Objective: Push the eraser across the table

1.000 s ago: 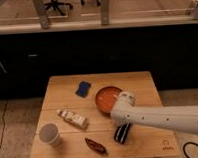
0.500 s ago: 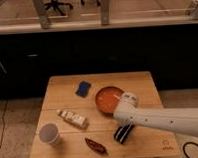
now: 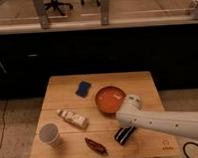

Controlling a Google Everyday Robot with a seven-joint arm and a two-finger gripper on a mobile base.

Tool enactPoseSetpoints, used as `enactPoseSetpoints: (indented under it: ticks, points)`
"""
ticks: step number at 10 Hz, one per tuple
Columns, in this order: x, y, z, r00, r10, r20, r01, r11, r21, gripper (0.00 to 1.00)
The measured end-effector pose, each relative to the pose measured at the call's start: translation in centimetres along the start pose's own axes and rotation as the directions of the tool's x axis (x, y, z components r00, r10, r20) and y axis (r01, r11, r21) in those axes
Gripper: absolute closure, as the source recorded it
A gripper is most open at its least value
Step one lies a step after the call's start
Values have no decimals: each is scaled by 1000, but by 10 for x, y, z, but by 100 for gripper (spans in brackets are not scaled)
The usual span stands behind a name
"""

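Since the earlier frames the gripper (image 3: 126,125) and the small black white-striped eraser (image 3: 124,136) are barely creeping; the push is probably only starting. The eraser is lying at the light wooden plank table's (image 3: 63,90) five o'clock, just under the gripper, whose opening I cannot tell.

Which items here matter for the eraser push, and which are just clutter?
In play: eraser, near the front edge; table; gripper, right at the eraser.
Lying about: blue pad, orange bowl, packet, cup, brown wrapper.
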Motion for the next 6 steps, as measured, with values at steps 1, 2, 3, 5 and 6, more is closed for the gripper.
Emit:
enactPoseSetpoints:
  ticks: [1, 2, 3, 5, 6]
  points:
    - [0, 2, 0, 1000, 5, 2, -5, 1000, -1, 98]
    - [1, 4, 1, 1000, 9, 3, -9, 1000, -2, 98]
    - [2, 7, 1, 1000, 14, 4, -14, 1000, -4, 98]
    - [3, 12, 2, 1000, 24, 6, -24, 1000, -7, 98]
    - [4, 14, 2, 1000, 28, 6, -28, 1000, -8, 98]
